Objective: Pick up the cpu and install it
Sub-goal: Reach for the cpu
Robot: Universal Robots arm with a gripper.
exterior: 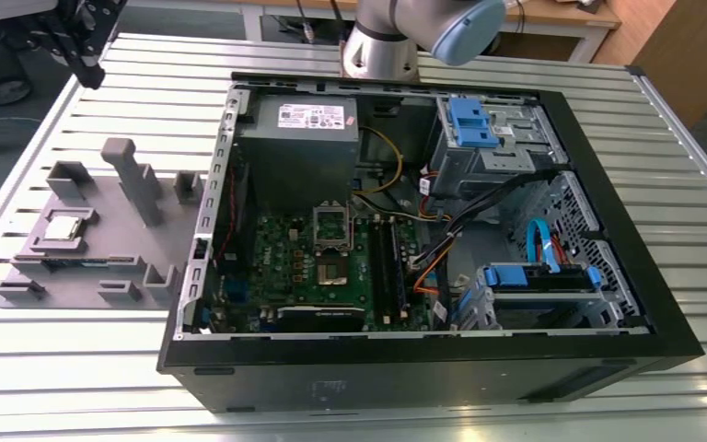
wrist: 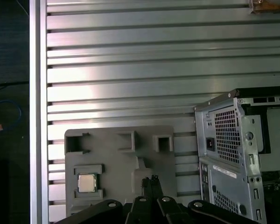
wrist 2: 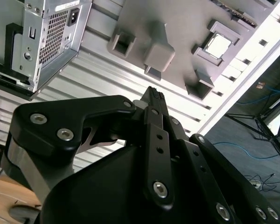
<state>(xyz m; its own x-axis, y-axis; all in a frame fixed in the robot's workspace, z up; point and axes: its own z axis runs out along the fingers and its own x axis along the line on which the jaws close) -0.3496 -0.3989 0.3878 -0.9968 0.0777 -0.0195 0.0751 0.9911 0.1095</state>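
Slatted table (exterior: 71, 368): cpu (exterior: 63, 226) in grey fixture (exterior: 89, 274), beside case (exterior: 452, 378).

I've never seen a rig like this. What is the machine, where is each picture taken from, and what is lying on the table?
The machine is a single robot arm ending in a two-fingered hand. The exterior view comes from a camera off the arm, looking down on the slatted metal table. Both wrist views come from cameras riding near the hand, so its dark fingers sit in the foreground. On the table stand an open computer case, its green motherboard exposed, and beside it a grey plastic fixture. The cpu, a small silvery square, rests in a pocket of that fixture. The hand is shut and holds nothing. It hovers above the fixture, apart from the cpu.
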